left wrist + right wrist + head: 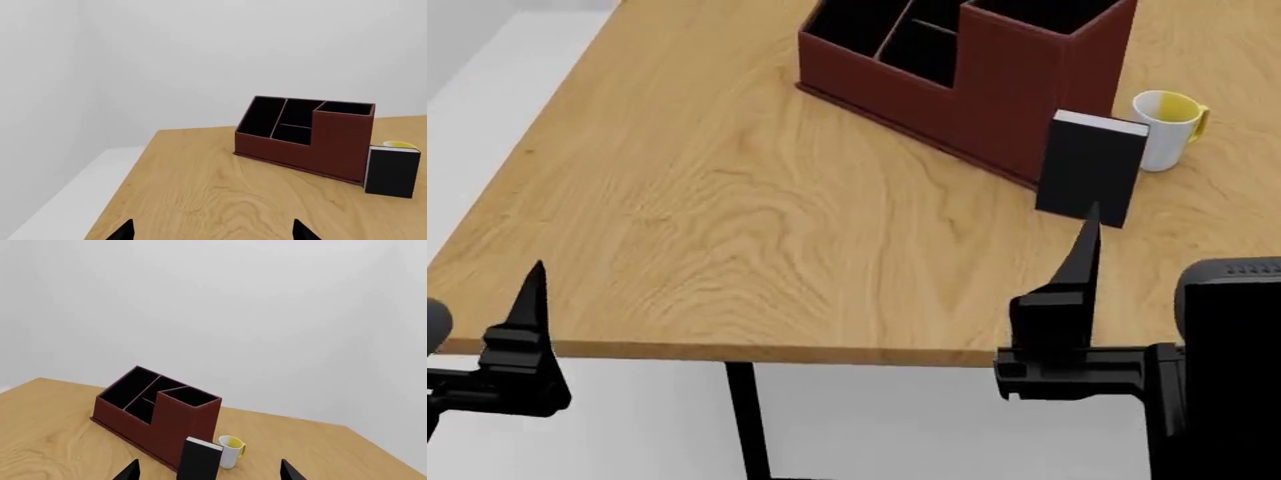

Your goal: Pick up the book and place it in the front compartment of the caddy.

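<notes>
Broadly, the wooden surface (694, 220) fills most of the head view, and everything that matters sits toward its far right side. The caddy (961, 75) is the biggest thing on it, a dark red organiser with black compartments and a stepped lower wall, set at an angle to the near edge. The book (1090, 168) stands upright on end just beside the caddy's tall corner, its long axis vertical and its pale page edge on top; whether it touches the wall I cannot tell. A white mug (1164, 130) with a yellow inside stands near it, on the side away from the robot.

Both arms hang off the near edge, holding nothing. The right end effector (210, 471) points almost straight at the book, which lies ahead of it over the surface; its two fingertips show widely spread in its own wrist view, with the book between their lines. The left end effector (213, 231) is likewise spread wide and empty, but it is well apart from the book, far off to the other side.

So the right arm looks to me clearly the nearer one, and a forward reach should bring it to the book's broad faces.
</notes>
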You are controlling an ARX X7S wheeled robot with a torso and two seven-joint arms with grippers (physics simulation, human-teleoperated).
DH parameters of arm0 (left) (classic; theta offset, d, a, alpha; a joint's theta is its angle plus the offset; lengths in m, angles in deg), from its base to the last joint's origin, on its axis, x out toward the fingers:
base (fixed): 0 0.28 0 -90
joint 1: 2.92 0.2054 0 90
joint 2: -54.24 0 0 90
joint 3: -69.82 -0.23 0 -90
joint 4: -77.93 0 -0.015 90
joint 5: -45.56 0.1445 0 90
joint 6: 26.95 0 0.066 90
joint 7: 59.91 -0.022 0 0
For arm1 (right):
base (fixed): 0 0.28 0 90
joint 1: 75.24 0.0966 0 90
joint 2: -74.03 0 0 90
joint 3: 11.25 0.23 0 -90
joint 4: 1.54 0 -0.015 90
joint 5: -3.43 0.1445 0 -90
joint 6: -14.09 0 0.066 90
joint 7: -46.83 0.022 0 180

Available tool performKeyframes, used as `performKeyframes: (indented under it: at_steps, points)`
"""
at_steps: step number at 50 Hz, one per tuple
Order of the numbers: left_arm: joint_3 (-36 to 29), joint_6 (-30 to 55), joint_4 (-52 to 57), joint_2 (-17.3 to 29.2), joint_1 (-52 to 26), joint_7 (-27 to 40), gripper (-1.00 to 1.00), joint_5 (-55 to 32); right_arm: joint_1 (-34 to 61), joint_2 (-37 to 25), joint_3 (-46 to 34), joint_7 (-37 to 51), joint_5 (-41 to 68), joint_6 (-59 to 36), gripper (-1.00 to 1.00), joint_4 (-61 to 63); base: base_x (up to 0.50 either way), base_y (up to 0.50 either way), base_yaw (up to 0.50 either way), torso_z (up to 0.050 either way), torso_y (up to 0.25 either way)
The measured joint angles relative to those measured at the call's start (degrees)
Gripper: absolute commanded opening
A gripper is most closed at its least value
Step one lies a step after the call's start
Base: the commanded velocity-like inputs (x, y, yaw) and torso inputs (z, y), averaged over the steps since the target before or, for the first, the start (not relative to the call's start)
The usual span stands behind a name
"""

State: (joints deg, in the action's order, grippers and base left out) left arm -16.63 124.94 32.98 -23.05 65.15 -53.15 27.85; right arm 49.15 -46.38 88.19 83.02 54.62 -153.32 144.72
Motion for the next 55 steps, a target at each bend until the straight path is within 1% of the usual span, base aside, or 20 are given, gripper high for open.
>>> performKeyframes:
  at_steps: [26, 55]
  points:
    - [-0.33, 0.24, 0.65, 0.38, -0.62, 0.84, 1.0, -0.91, 1.38, -1.31, 1.03, 2.44, 3.84, -0.08, 1.0, -0.33, 0.5, 0.0, 0.0, 0.0, 0.002]
    - [-0.4, 1.0, 2.11, 0.98, -1.38, 1.93, 1.0, -2.01, 7.54, -3.64, 4.47, 9.4, 14.02, -5.53, 1.0, 0.21, 0.5, 0.0, 0.0, 0.0, 0.001]
